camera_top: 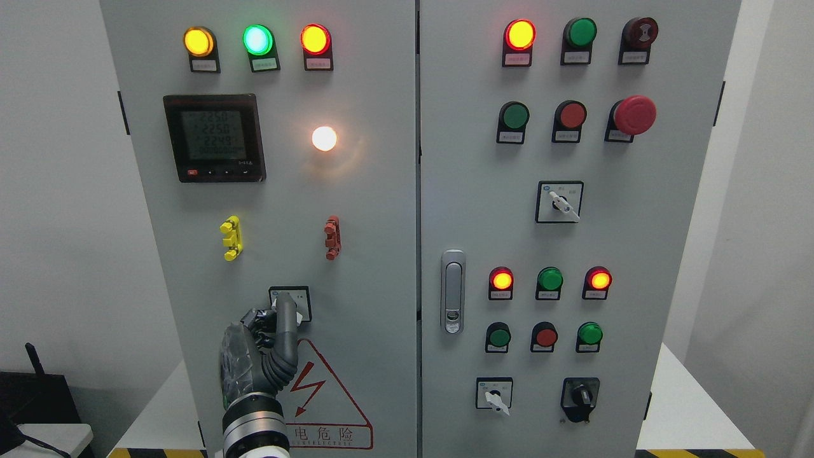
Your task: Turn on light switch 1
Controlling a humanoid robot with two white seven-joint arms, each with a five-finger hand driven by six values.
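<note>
One hand is at work: the left hand, its arm rising from the bottom edge left of centre, is raised against the left door of the grey cabinet. The right hand does not show.

Task item: the switch, a small square-plated knob low on the left door, just above the red warning triangle and below the yellow clip and red clip.

Step in hand, by judgement: contact with the switch, at or near the turn itself. A white lamp above is lit; whether it belongs to this switch cannot be confirmed.

Hand pose: palm facing the panel, wrist below, fingers pointing upward. One finger extends onto the switch plate and covers the knob; the others are curled beside it at the plate's left edge. Whether they pinch the knob or merely press against it cannot be told, since the hand hides it.

Next move, by judgement: if unturned, a firm hold on the knob and a wrist rotation; otherwise a clean withdrawal without nudging it back.
</note>
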